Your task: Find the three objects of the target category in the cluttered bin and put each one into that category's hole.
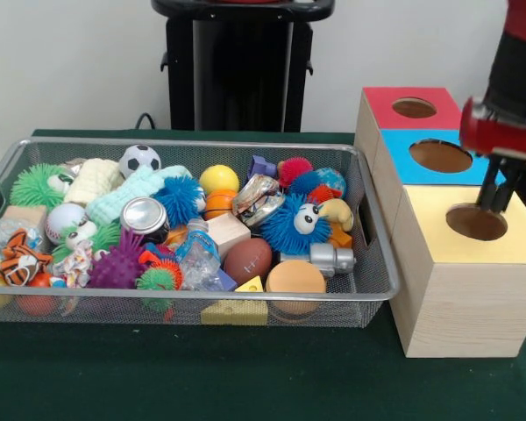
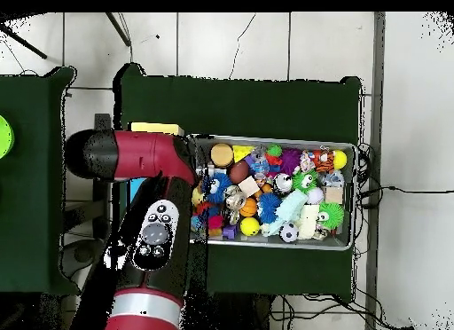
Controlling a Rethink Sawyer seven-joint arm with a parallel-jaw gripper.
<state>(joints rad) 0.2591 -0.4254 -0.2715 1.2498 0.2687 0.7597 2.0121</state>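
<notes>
Claw points straight down over yellow box's hole.

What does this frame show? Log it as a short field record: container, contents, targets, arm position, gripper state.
container: wire mesh bin on a green-covered table
contents: mixed toys, including a soccer ball, brown football, silver can, blue fuzzy creature
targets: wooden boxes with red top, blue top, yellow top, one round hole each
arm position: gripper over the yellow box's hole
gripper state: closed
</notes>
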